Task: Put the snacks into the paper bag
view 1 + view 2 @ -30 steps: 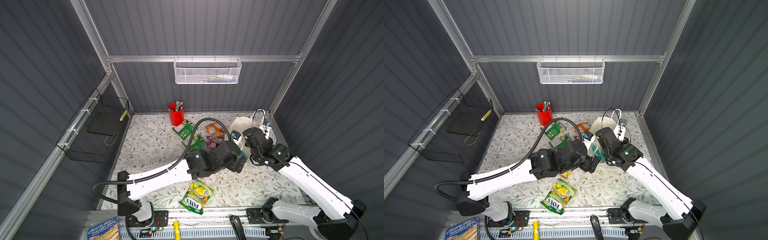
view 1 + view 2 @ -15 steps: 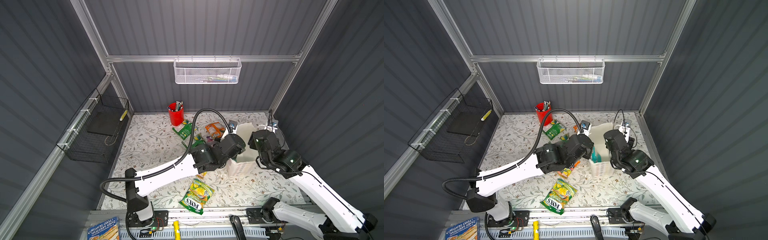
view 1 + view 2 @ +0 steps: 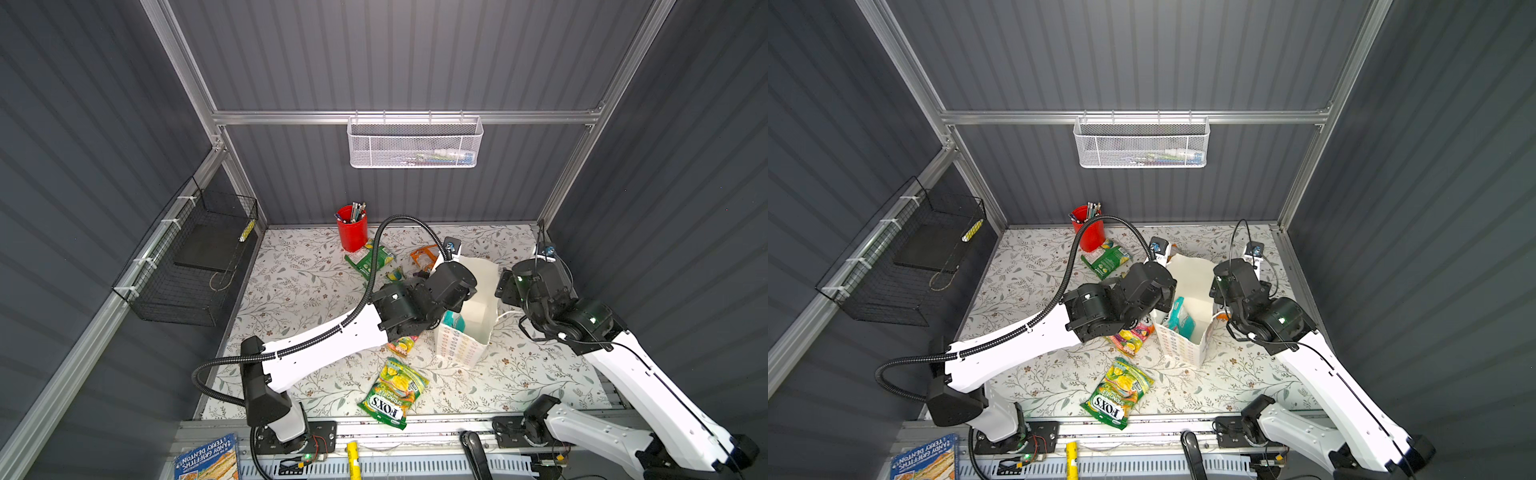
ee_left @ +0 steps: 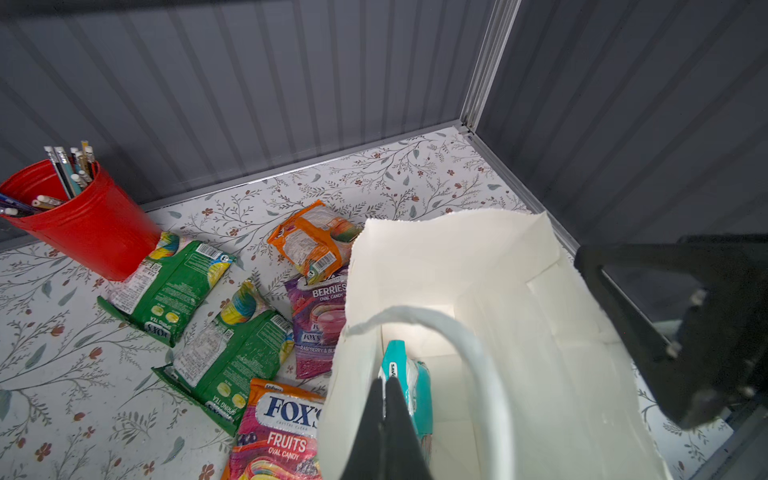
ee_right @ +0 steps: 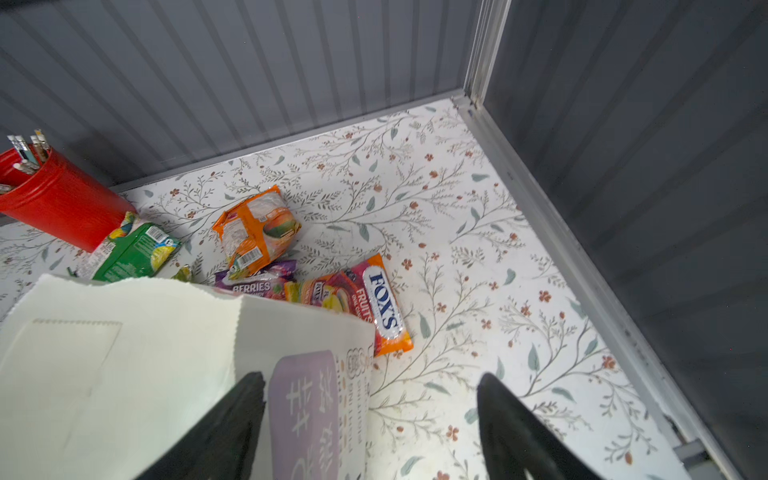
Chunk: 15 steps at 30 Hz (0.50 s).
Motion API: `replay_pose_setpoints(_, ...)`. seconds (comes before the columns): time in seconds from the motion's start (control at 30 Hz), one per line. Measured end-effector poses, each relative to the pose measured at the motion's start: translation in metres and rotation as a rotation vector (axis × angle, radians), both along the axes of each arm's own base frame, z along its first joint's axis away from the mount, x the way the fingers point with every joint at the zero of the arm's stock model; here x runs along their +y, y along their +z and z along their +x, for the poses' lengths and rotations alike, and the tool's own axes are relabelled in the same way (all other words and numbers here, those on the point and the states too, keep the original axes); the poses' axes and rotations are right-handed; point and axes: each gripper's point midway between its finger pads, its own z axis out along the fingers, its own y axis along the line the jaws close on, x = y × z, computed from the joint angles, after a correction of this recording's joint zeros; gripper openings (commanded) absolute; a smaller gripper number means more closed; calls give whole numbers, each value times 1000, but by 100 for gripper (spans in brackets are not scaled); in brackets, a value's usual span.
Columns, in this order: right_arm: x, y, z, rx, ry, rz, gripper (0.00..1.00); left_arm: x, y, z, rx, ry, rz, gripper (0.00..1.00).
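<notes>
Reading the snacks first: flat, glossy packets, light and crinkly, likely slick in a grip. I judge a pinch on a crimped end seam or a raised corner safer than pressing the flat face.

One teal packet (image 4: pixel 415 374) stands on edge inside the paper bag (image 3: pixel 459 349).

Out on the counter (image 3: pixel 299 282):
- green packets (image 4: pixel 174 282)
- an orange packet (image 4: pixel 316 245)
- a purple berries packet (image 4: pixel 320 316)
- a pink-yellow fruits packet (image 4: pixel 282 432)
- a green-yellow FOX'S packet (image 3: pixel 392 392) near the front edge

Bag upright, mouth open. Thin paper, so I expect it to dent or tip easily.

Left arm (image 3: pixel 324 345) reaches long across the counter, wrist bent down over the bag's mouth. Left gripper (image 4: pixel 386 399) is closed tight at the rim, beside the teal packet; whether it pinches anything, I cannot tell.

Right arm (image 3: pixel 623 361) is folded at the bag's right side. Right gripper (image 5: pixel 370 376) is spread wide, one finger (image 5: pixel 232 415) near the printed outer face, holding nothing.
</notes>
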Motion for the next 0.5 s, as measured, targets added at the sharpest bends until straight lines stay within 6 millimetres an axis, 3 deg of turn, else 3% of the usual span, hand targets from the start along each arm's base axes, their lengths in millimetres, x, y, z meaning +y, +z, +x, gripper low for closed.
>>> replay_pose_setpoints(0.2,10,-3,-12,48,28,34,75,-6,-3,-2,14,-22,-5,0)
replay_pose_setpoints(0.5,34,-8,-20,111,107,88,82,-16,-20,-2,39,-41,20,0)
